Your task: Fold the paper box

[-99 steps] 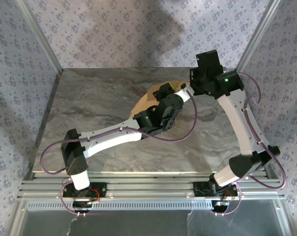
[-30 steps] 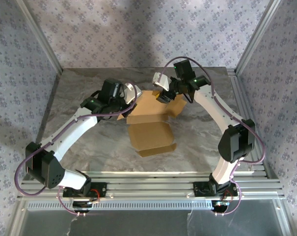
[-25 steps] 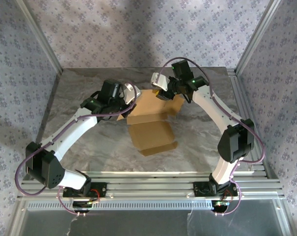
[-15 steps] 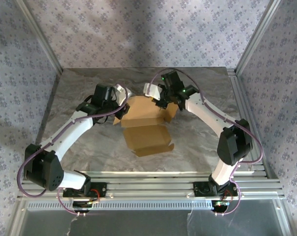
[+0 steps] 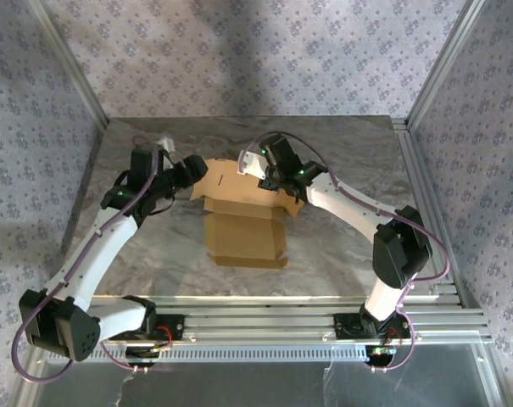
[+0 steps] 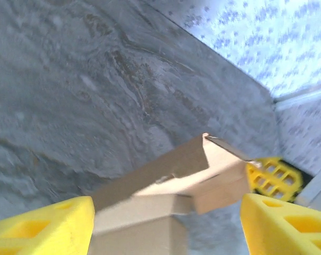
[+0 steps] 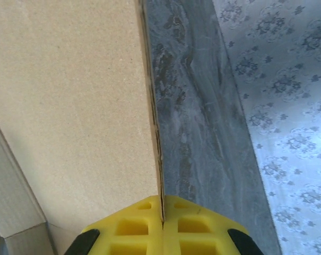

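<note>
The paper box point(image 5: 242, 222) is tan cardboard, partly folded, lying mid-table with a flat panel toward the near side and raised flaps at the back. My right gripper point(image 5: 258, 172) is at its back right, shut on the thin edge of an upright cardboard panel point(image 7: 70, 106); the yellow fingers point(image 7: 144, 226) pinch that edge. My left gripper point(image 5: 197, 174) stands open just left of the box, apart from it. In the left wrist view its yellow fingers point(image 6: 41, 226) are spread wide, with the box's folded corner point(image 6: 187, 170) ahead of my left gripper point(image 6: 166, 204).
The grey marbled table point(image 5: 154, 246) has free room to the left, right and near side of the box. Wallpapered walls and metal posts point(image 5: 69, 68) close in three sides. An aluminium rail frame point(image 5: 256, 322) runs along the near edge.
My left gripper has opened, let go of the box and drawn back to the left. My right gripper has shut on a back panel. The box has shifted left.
</note>
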